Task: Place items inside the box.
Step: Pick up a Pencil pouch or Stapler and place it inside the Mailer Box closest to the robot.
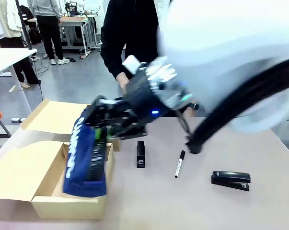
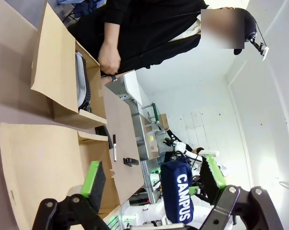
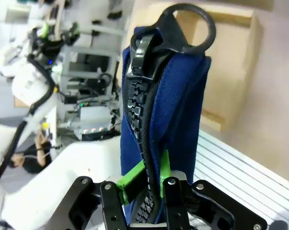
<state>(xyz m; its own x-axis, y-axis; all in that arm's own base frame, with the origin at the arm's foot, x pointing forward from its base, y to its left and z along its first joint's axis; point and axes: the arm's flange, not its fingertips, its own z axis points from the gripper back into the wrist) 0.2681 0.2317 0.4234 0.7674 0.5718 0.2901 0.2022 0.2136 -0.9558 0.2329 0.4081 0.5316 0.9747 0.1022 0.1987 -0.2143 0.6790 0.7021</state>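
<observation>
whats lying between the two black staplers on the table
A white marker with a black cap lies between the picture-left stapler and the picture-right stapler, touching neither. The front view shows this.

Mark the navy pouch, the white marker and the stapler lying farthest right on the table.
navy pouch (image 1: 84,160), front view, on its fabric between lettering and zip.
white marker (image 1: 179,167), front view, on its white barrel.
stapler (image 1: 230,180), front view, on the middle of its body.

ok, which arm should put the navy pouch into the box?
Right. The right end effector is shut on the navy pouch, which hangs right at the open box. The left end effector is open and holds nothing.
</observation>
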